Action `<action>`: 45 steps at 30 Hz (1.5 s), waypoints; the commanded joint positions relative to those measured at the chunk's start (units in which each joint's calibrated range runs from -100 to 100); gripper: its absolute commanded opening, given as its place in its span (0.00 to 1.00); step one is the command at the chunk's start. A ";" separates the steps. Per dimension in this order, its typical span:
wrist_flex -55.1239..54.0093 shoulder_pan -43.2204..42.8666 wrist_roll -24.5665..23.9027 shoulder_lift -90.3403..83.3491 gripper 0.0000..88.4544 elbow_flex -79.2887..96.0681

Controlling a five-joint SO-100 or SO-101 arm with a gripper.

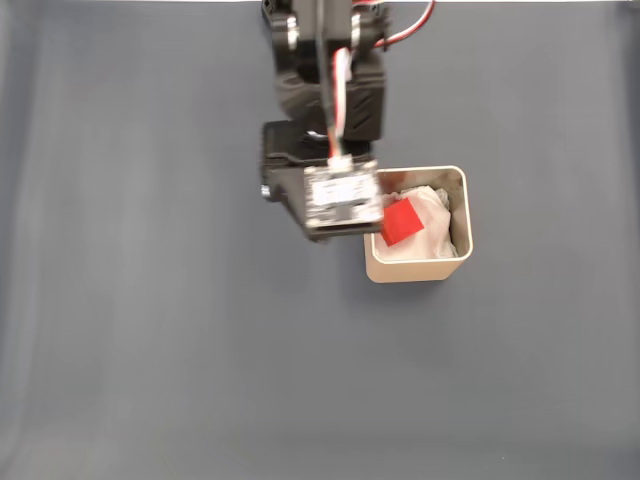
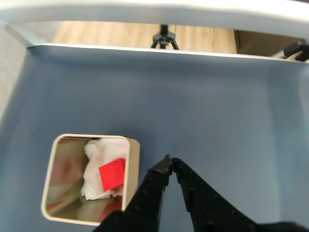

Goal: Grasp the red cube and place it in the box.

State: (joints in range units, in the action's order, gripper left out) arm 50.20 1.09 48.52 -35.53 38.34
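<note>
Wrist view: red cube (image 2: 112, 174) lies tilted on white padding (image 2: 99, 153) inside box (image 2: 133, 164); fingers (image 2: 161, 169) together, empty, at box's 3 o'clock.

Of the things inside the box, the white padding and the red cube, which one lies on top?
The red cube lies on top, its red face uncovered, resting on the crumpled white padding inside the box.
</note>
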 commanded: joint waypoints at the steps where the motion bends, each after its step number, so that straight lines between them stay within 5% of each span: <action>1: -3.63 2.42 0.83 -5.27 0.00 6.87; 22: -7.40 0.29 -0.73 -34.96 0.00 47.16; 45: 16.97 -2.40 -6.25 -62.04 0.00 61.48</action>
State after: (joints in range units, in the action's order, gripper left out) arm 63.61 -1.16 43.10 -95.90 99.27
